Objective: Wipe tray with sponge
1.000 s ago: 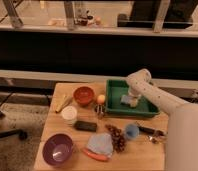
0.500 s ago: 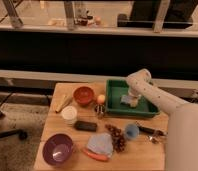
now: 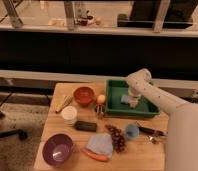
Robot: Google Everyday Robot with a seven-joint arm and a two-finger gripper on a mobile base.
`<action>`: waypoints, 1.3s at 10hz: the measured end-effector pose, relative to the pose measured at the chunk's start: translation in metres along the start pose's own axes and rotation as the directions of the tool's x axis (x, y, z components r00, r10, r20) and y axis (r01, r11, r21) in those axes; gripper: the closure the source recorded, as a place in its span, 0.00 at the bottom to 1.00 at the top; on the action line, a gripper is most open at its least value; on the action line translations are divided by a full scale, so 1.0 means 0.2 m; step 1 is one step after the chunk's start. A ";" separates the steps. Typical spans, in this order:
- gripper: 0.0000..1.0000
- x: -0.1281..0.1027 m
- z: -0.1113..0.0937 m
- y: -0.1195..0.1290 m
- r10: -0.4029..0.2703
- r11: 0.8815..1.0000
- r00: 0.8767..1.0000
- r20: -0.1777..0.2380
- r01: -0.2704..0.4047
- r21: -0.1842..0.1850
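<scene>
Nothing moved — arm bent down over green tray (image 3: 115, 107), gripper (image 3: 131, 102) on sponge (image 3: 126, 99).

Smooth white tubular arm (image 3: 164, 102) (rounded elbow joint), pale end effector (image 3: 132, 101) inside tray (image 3: 115, 109)

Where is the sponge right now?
In the camera view the sponge lies inside the green tray, near its middle, directly under the gripper, right of the orange bowl.

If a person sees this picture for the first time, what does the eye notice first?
The white arm reaches from the right into the green tray at the table's back right, its gripper down on the sponge. Nearer the front, a purple bowl sits at the left corner, and an orange bowl lies left of the tray.
</scene>
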 end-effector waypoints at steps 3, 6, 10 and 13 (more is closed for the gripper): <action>0.20 0.00 0.00 0.01 -0.001 1.000 1.000 -0.001 0.001 -0.005; 0.20 0.00 0.00 0.01 0.000 1.000 1.000 -0.002 0.000 -0.006; 0.20 0.01 0.00 0.01 0.002 1.000 1.000 -0.001 -0.002 -0.008; 0.20 0.01 0.00 0.01 0.002 1.000 1.000 -0.002 -0.002 -0.008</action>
